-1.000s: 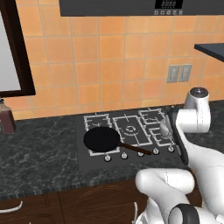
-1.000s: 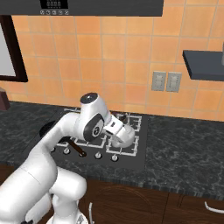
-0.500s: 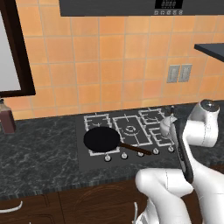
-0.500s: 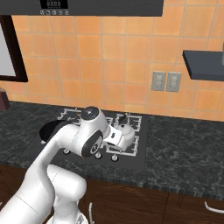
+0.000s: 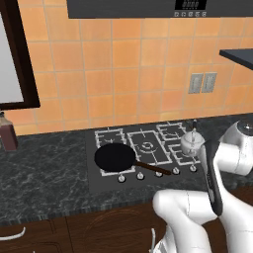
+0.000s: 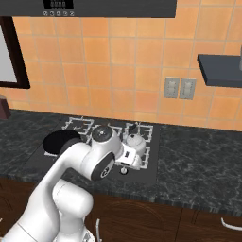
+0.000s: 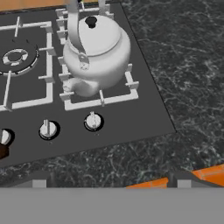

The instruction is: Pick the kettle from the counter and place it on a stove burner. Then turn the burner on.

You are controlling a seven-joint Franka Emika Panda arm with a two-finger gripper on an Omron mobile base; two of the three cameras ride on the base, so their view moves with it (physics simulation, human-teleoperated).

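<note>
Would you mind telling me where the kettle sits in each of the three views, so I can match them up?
Left base view: the kettle is right of centre, on the cooktop's front-right burner, beside the arm.
Right base view: the kettle is at centre, just behind the wrist.
Hand view: the kettle is at upper centre, on the grate.
Shared landmark: the row of knobs along the cooktop's front edge.

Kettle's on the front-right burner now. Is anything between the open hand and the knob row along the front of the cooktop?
Nothing visible. In the hand view the kettle sits on the burner, and the knobs lie bare in front of it, nearer the hand, with just flat cooktop and counter between.
</note>
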